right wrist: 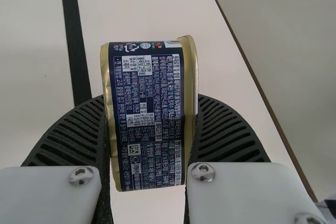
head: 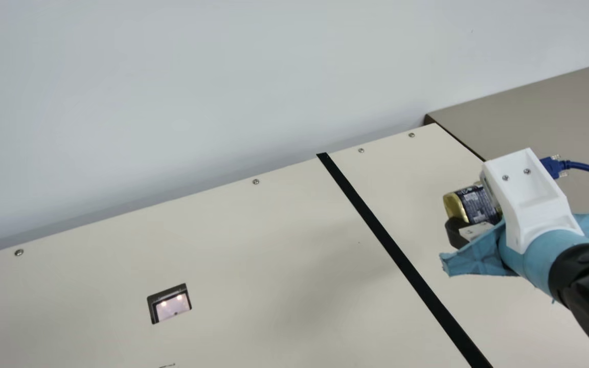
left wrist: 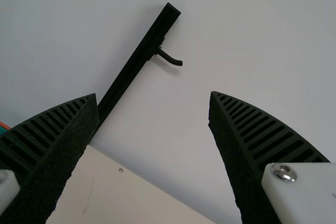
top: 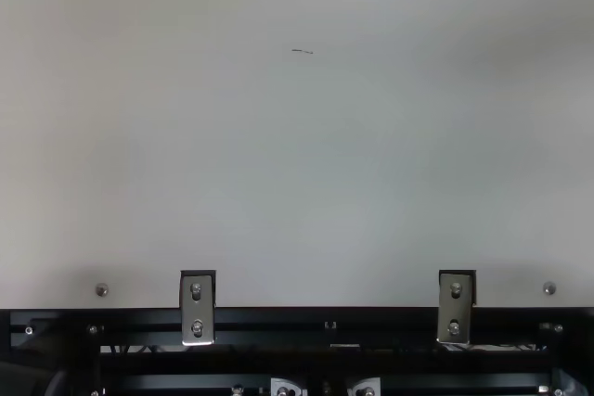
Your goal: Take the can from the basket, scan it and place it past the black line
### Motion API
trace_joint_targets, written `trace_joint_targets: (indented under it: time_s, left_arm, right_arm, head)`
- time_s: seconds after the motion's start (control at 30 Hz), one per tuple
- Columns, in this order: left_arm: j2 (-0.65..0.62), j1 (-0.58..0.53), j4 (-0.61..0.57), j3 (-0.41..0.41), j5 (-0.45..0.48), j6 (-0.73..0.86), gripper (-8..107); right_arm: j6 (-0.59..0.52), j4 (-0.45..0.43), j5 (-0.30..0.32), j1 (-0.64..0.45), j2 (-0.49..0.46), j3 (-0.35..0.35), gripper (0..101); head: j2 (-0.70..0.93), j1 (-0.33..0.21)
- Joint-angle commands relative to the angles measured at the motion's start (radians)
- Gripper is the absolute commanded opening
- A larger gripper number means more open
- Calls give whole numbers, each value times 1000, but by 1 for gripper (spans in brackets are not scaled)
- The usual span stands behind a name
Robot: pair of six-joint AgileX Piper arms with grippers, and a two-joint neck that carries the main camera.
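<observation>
Navy-and-gold can [right wrist: 149, 116], pinched end to end in the right arm's jaws, its long axis pointing outward from them; it lies right of the black line [head: 399, 255], over the tabletop [head: 253, 255]. The left arm's jaws: spread.

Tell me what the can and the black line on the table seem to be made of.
The can looks like metal, given its glossy gold rims, with a dark printed side. The black line is flat, matte and straight-edged: probably tape, though paint could look alike.
</observation>
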Motion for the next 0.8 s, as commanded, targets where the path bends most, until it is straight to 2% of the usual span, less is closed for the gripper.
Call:
trace_joint_targets:
  time_s: [0.0,0.43,0.63,0.77]
  left_arm:
    - [0,0,0,0,0,0,90]
    - [0,0,0,0,0,0,90]
    - [0,0,0,0,0,0,90]
    - [0,0,0,0,0,0,90]
  right_arm:
    - [-66,53,-16,-45,9,4,0]
    - [-394,311,-107,-251,131,26,0]
    - [-573,450,-115,-315,192,18,0]
    - [-693,542,-93,-352,232,0,0]
  head:
    - [-20,-37]
    - [-20,-37]
    - [-20,-37]
    - [-20,-37]
